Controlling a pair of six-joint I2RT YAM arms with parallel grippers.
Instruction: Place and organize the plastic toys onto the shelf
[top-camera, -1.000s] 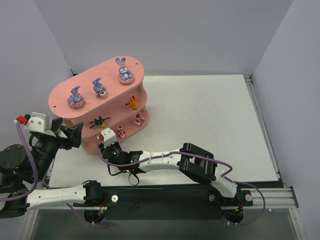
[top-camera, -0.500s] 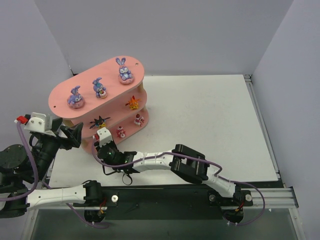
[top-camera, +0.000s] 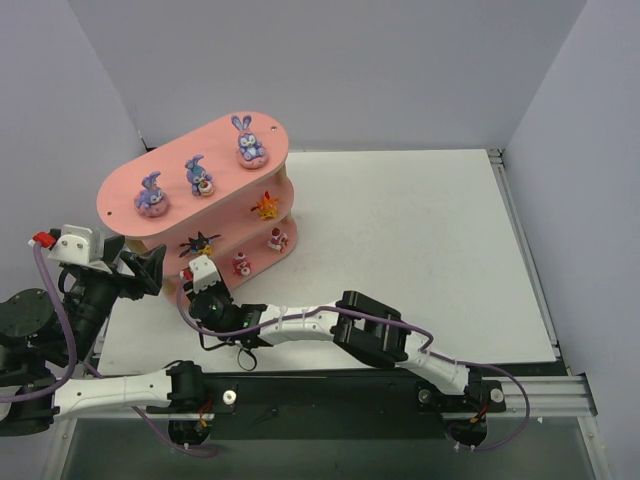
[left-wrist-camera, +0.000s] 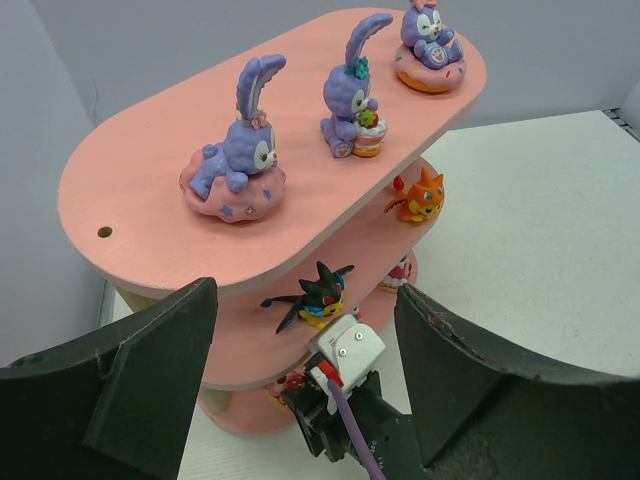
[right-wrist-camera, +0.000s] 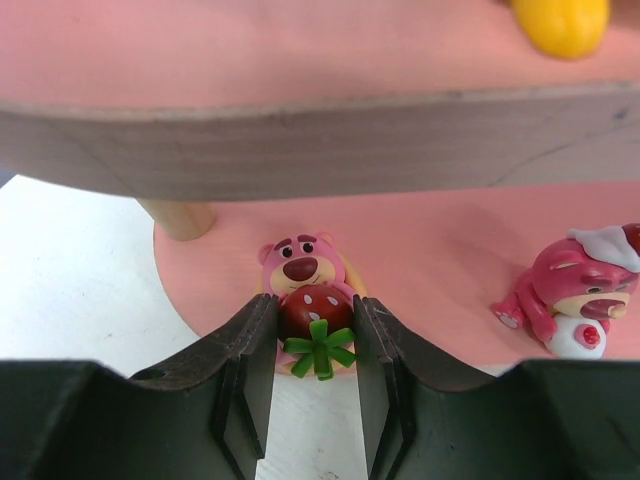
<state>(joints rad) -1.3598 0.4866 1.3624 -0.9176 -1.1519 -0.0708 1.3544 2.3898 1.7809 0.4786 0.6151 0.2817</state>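
The shelf (top-camera: 125, 195) on the bench (top-camera: 400, 230) carries three purple bunnies (top-camera: 200, 176) on its top board. An orange figure (top-camera: 266, 207) and a black-yellow spiky one (top-camera: 198, 244) stand on the middle board, and two pink-red figures (top-camera: 277, 238) on the bottom. The right gripper (right-wrist-camera: 313, 318) has its jaws clamped on a third, a pink bear (right-wrist-camera: 300, 266), at the bottom board's end. The left gripper (left-wrist-camera: 305, 295) faces the shelf, jaws spread and empty.

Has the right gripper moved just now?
Yes. The right gripper, gripping a strawberry bear, slid left along the shelf's bottom tier, away from the seated pink bear.
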